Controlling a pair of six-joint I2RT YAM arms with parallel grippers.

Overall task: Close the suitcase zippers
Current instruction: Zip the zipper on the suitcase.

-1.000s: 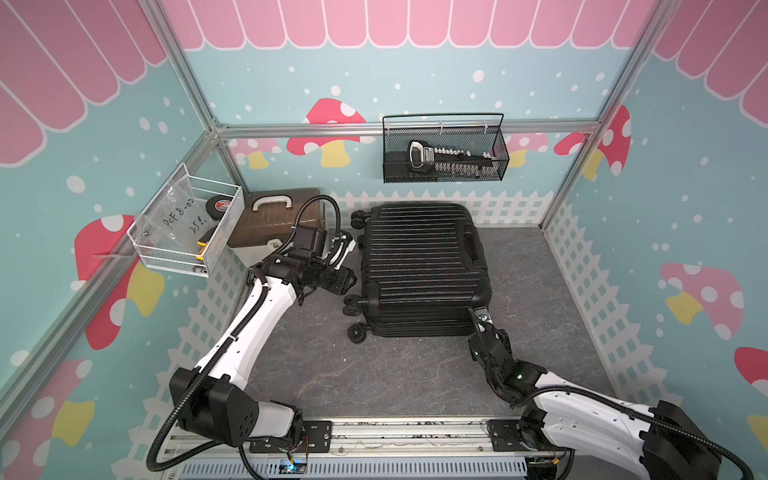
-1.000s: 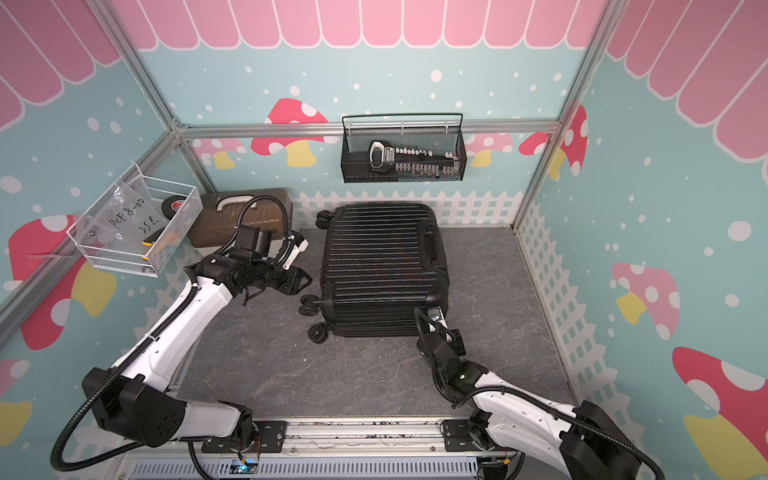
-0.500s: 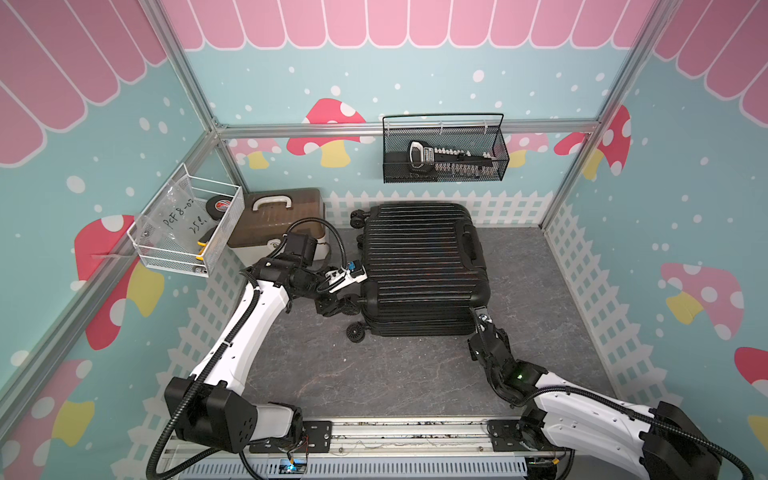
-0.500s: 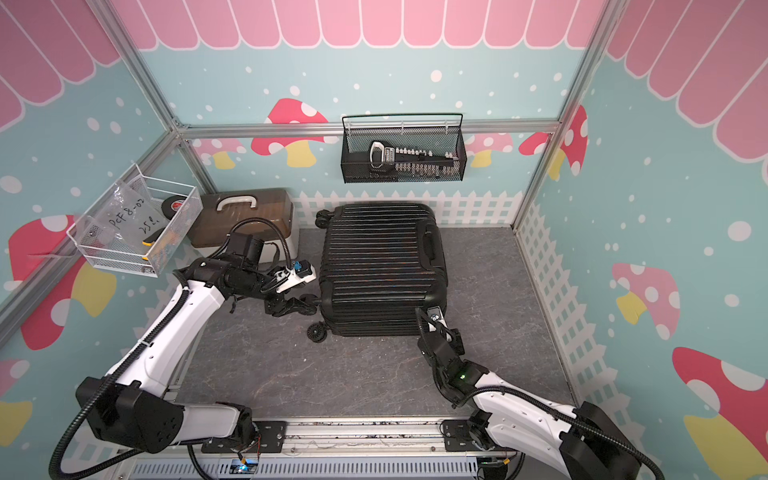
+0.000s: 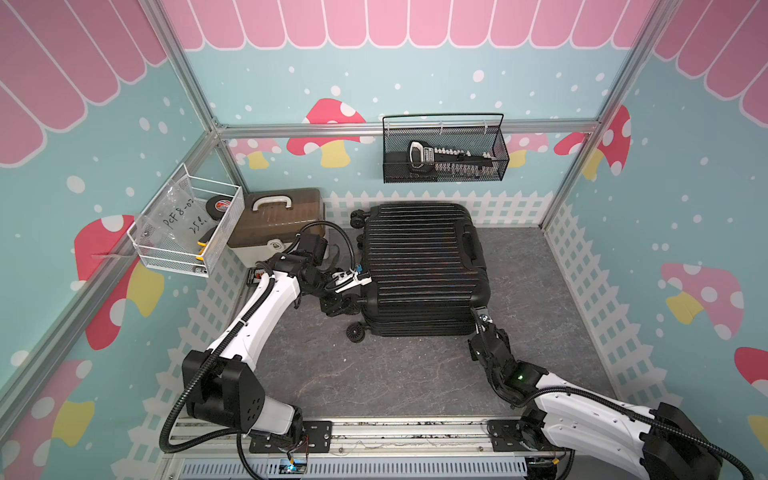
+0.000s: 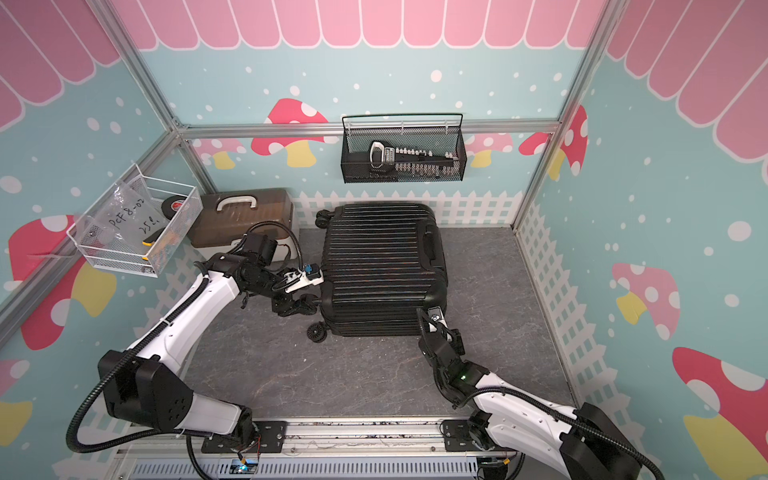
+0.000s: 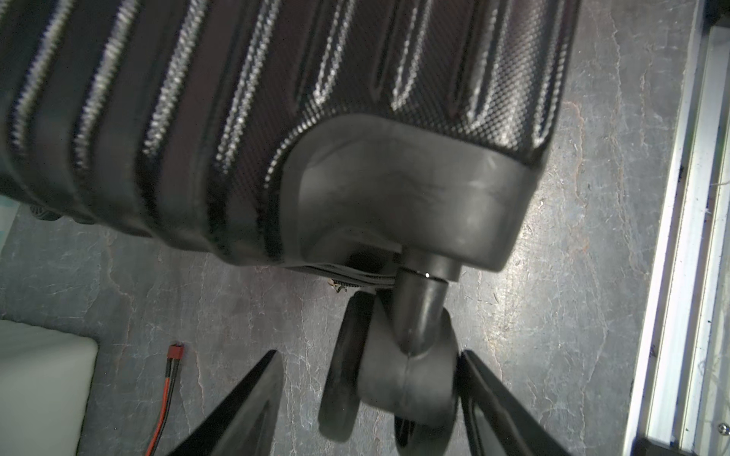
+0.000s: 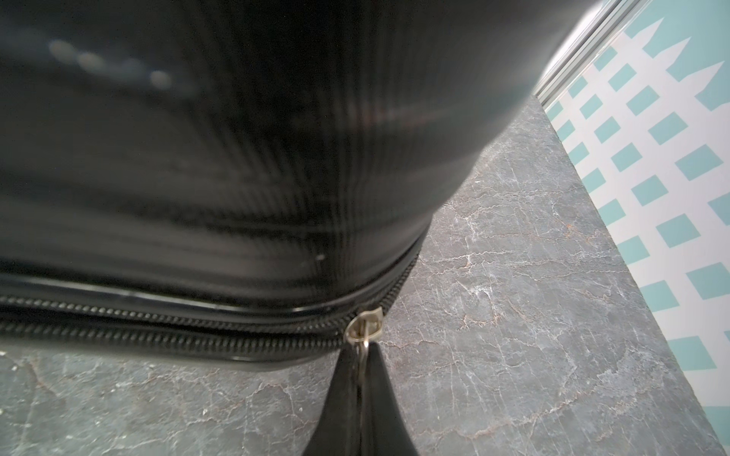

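Observation:
The black ribbed suitcase [image 5: 419,266] [image 6: 382,257] lies flat with its shells together in both top views. My left gripper [image 5: 337,305] [image 6: 294,306] is at its near-left corner, open. In the left wrist view a caster wheel [image 7: 407,379] sits between the jaws of my left gripper [image 7: 368,351], against one finger [image 7: 486,387] and clear of the other. My right gripper [image 5: 478,312] [image 6: 432,312] [image 8: 361,349] is at the near-right corner, shut on the zipper pull [image 8: 361,325]. The zippers [image 8: 177,335] run along the seam; their teeth look joined behind the slider.
A beige toolbox [image 5: 278,224] stands left of the suitcase at the back. A white wire basket [image 5: 187,232] hangs on the left wall, a black mesh basket [image 5: 444,153] on the back wall. A metal rail [image 5: 374,432] edges the front. A red-black wire [image 7: 166,391] lies on the floor.
My left arm swung from beside the toolbox down to the suitcase's near-left wheel, and its jaws opened wider. The right gripper has stayed on the zipper pull.

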